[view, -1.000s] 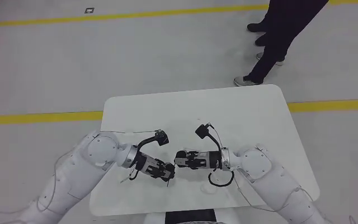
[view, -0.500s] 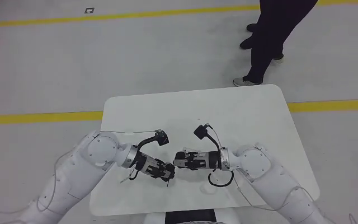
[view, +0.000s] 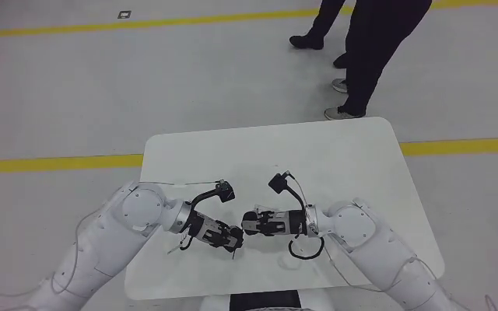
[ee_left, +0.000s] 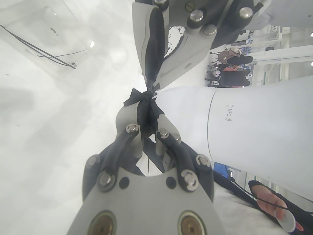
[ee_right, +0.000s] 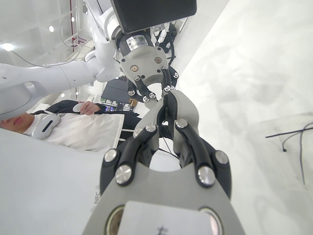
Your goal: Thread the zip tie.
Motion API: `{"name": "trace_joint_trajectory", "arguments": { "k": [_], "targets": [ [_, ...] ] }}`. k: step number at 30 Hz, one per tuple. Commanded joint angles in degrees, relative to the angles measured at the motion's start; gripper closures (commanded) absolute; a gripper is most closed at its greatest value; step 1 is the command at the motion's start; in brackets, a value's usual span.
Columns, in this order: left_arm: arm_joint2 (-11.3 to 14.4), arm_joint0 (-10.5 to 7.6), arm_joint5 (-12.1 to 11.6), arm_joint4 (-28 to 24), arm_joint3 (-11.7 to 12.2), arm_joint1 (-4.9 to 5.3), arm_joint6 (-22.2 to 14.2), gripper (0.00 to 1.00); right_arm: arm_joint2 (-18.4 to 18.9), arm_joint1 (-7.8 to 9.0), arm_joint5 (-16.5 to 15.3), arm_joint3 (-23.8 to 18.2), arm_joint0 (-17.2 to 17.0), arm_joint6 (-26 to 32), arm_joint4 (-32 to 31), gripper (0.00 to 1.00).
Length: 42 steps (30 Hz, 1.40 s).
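The left gripper point(ee_left: 146, 103) and right gripper point(ee_right: 170, 97) met tip to tip above the table point(view: 342, 155). Both were clenched on the zip tie point(ee_left: 137, 98).

- Bright, even light from above; table point(view: 350, 155) nearly washed out.
- Ceiling lamps point(ee_right: 7, 47) flare.
- Small glint on clear tray point(ee_left: 56, 3).
- Wrist views bend at their edges.

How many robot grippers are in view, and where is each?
2. The left gripper and the right gripper meet tip to tip over the near part of the table, each shut on the zip tie. None seems hidden.
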Motion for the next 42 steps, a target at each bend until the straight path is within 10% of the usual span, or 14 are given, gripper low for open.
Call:
{"name": "trace_joint_trajectory", "arguments": {
  "k": [1, 5, 9, 38, 42],
  "targets": [
    [0.00, 0.00, 0.00, 0.00, 0.00, 0.00, 0.00, 1.00, 0.01, 0.06, 0.00, -0.05, -0.04, -0.08, 0.08, 1.00],
    [0.00, 0.00, 0.00, 0.00, 0.00, 0.00, 0.00, 1.00, 0.06, 0.20, 0.00, -0.20, -0.14, -0.19, 0.33, 1.00],
    [0.00, 0.00, 0.00, 0.00, 0.00, 0.00, 0.00, 0.00, 0.20, 0.36, 0.00, -0.35, -0.32, -0.34, 0.65, 1.00],
    [0.00, 0.00, 0.00, 0.00, 0.00, 0.00, 0.00, 0.00, 4.17, 0.90, 1.58, 3.47, -3.54, -6.19, 11.58, 1.00],
    [-0.44, 1.20, 0.00, -1.38, 0.16, 0.02, 4.78, 0.00, 5.11, 0.82, 0.85, 4.45, -4.76, -8.92, 15.26, 1.00]
  ]
}}
